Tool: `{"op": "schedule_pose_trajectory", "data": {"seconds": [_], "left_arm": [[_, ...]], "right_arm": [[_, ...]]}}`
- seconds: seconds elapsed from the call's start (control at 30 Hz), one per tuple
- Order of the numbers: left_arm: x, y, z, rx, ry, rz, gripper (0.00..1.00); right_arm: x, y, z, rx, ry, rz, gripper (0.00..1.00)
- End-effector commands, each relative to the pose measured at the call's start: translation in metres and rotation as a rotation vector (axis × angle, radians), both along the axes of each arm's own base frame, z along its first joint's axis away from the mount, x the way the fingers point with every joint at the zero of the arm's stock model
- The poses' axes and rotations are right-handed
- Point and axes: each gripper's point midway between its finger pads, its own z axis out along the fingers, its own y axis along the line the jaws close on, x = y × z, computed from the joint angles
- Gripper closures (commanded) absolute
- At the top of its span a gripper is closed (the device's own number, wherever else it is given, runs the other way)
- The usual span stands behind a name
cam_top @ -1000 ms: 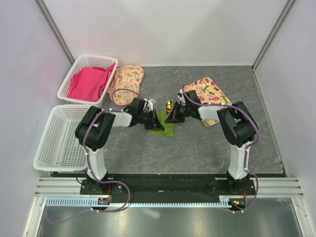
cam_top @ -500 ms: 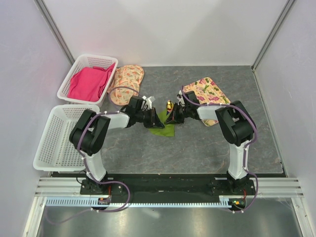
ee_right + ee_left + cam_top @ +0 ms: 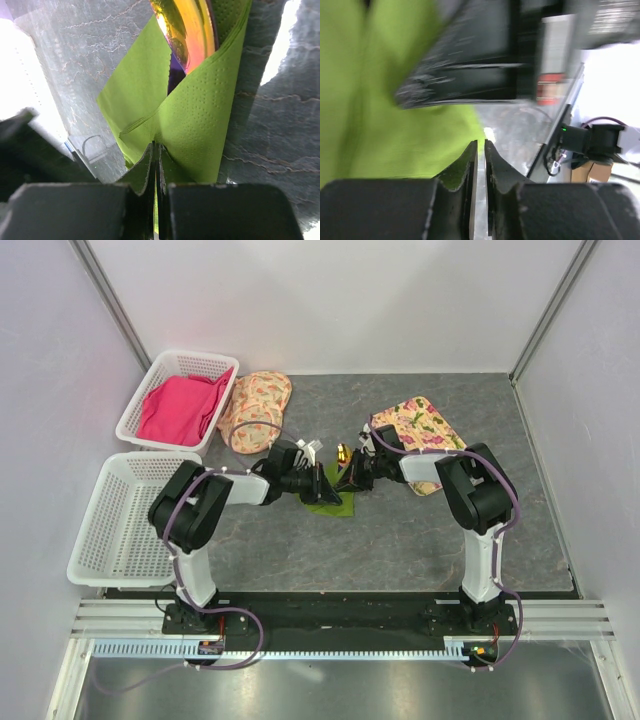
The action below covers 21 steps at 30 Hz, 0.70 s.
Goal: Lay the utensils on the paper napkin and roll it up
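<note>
My right gripper clamped shut on paper napkin fold. Inside fold, shiny gold object, long axis toward 12 o'clock from tips. At napkin's 9 o'clock, left gripper nearly closed; can't tell if holding paper. Roll across that axis.

Lab booth: white walls, aluminium mounting rail.

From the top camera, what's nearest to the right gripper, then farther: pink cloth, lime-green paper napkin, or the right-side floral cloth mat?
1. Lime-green paper napkin, pinched, centre.
2. Floral cloth mat, back right.
3. Pink cloth, back left.
</note>
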Motion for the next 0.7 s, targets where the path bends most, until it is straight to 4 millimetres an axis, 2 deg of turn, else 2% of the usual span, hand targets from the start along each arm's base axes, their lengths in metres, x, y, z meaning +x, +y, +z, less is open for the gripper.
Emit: {"op": "schedule_pose_trajectory", "data": {"seconds": [0.0, 0.1, 0.2, 0.3, 0.37, 0.47, 0.57, 0.67], "left_arm": [[0.001, 0.007, -0.033, 0.052, 0.094, 0.055, 0.87], [-0.004, 0.016, -0.056, 0.123, 0.133, 0.067, 0.92], [-0.008, 0.023, -0.067, 0.171, 0.147, 0.076, 0.94], [-0.009, 0.027, -0.072, 0.196, 0.146, 0.079, 0.96], [-0.009, 0.029, -0.073, 0.215, 0.135, 0.077, 0.97], [-0.008, 0.031, -0.071, 0.231, 0.111, 0.064, 0.98], [-0.007, 0.032, -0.067, 0.24, 0.089, 0.058, 0.98], [-0.007, 0.033, -0.065, 0.248, 0.078, 0.055, 0.98]], "right_arm": [[-0.011, -0.018, -0.029, -0.069, 0.08, -0.03, 1.0], [-0.006, -0.016, -0.021, -0.035, 0.056, -0.029, 1.0], [0.0, -0.012, -0.008, 0.002, 0.029, -0.026, 0.99], [0.009, -0.006, 0.015, 0.044, -0.022, -0.013, 0.89], [0.015, -0.003, 0.036, 0.067, -0.066, -0.009, 0.77], [0.02, -0.003, 0.057, 0.065, -0.117, -0.001, 0.72], [0.017, -0.008, 0.058, 0.025, -0.127, 0.013, 0.72], [0.011, -0.013, 0.042, -0.012, -0.102, 0.026, 0.73]]}}
